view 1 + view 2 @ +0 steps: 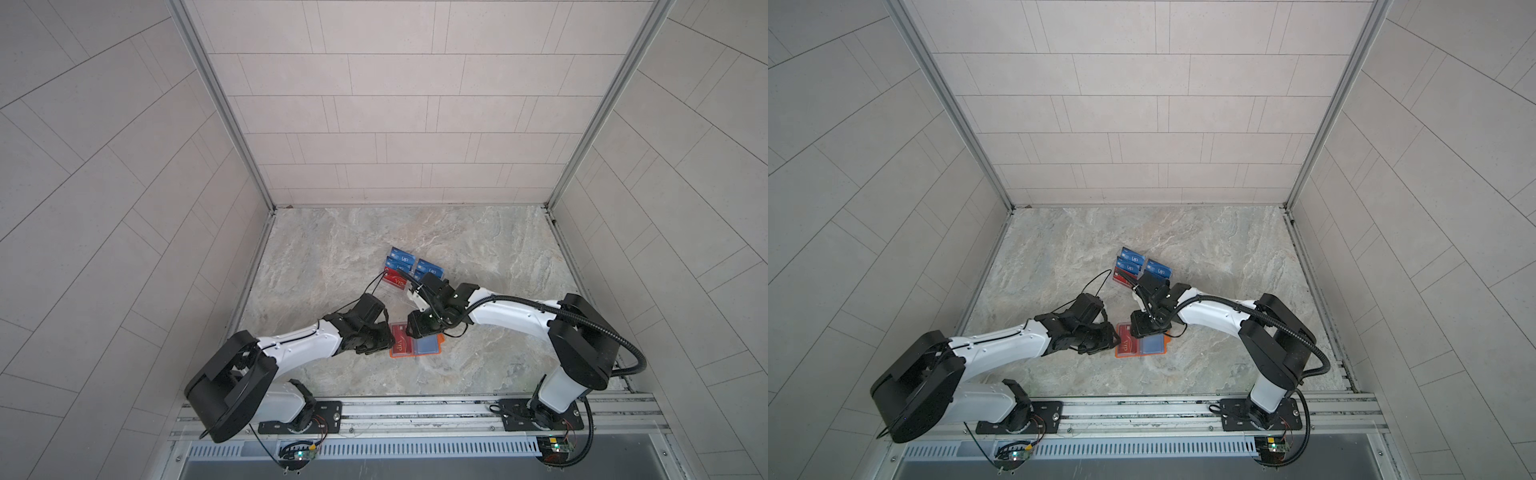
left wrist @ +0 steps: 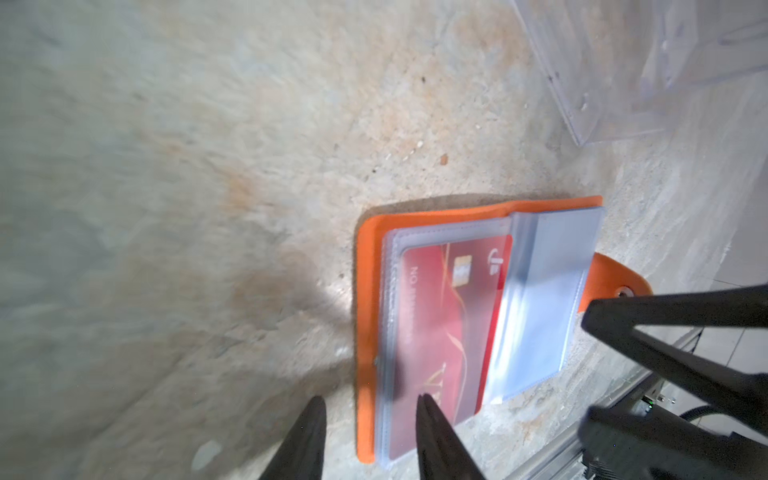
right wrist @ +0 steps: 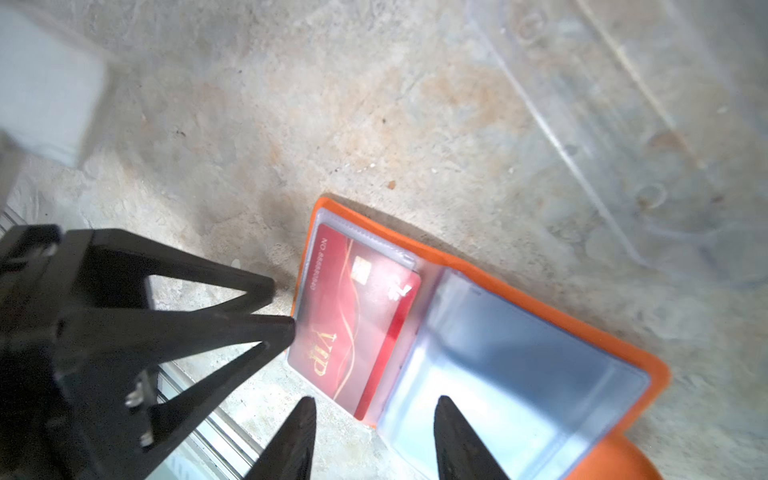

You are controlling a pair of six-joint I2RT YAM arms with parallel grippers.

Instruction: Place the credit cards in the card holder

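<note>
Both top views show card holder (image 1: 428, 346) open, tab (image 1: 441, 339) pointing right.

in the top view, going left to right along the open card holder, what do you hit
left end effector → red card in the card holder → bluish clear sleeves → orange snap tab

Left arm (image 1: 299, 345) and right arm (image 1: 511, 318): white shells, bulky black joints, screwed black base plates (image 1: 328, 411). A ribbed black hose (image 1: 515, 298) at four o'clock in a top view; the left claw (image 2: 370, 401) has black tapering fingers
</note>
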